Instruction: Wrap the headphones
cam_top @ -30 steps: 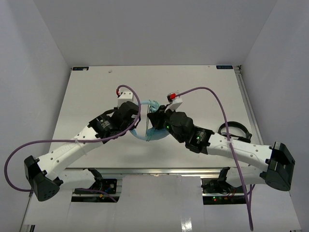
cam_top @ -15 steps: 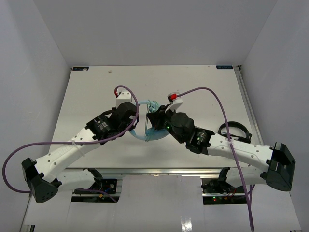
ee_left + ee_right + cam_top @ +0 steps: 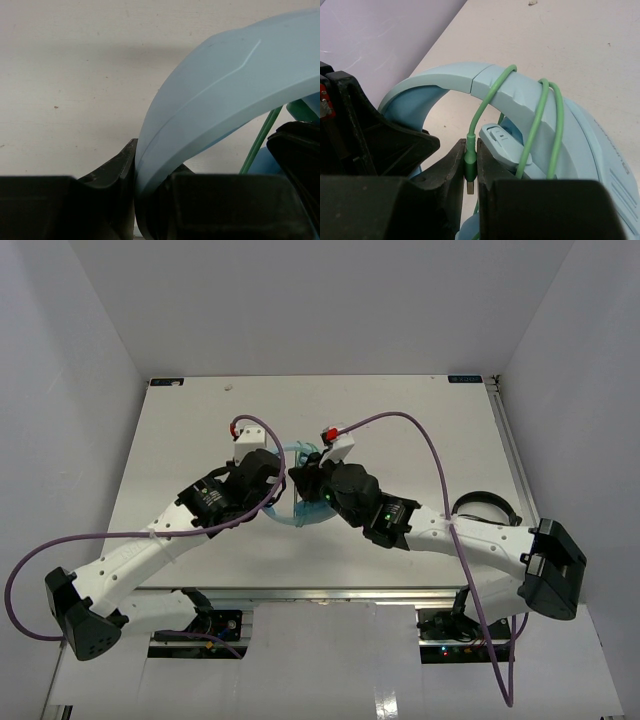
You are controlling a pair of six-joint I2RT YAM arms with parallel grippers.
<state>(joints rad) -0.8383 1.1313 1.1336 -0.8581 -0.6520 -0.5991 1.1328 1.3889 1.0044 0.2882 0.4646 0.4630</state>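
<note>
The light blue headphones (image 3: 297,517) are held above the middle of the table between both arms. My left gripper (image 3: 277,483) is shut on the wide headband (image 3: 210,95), seen close in the left wrist view. My right gripper (image 3: 305,480) is shut on the green plug (image 3: 470,162) at the end of the pale green cable (image 3: 540,117). The cable loops twice over the headband (image 3: 520,95) in the right wrist view. An inline remote (image 3: 505,142) lies beside my right fingers. The earcups are mostly hidden by the grippers.
Black headphones (image 3: 487,508) lie on the table at the right, beside my right arm. The table's right edge (image 3: 505,430) is a metal rail. White walls stand on both sides and at the back.
My right gripper has moved left over the headphones with the cable plug in it. The left gripper keeps its hold on the headband and has shifted slightly left.
</note>
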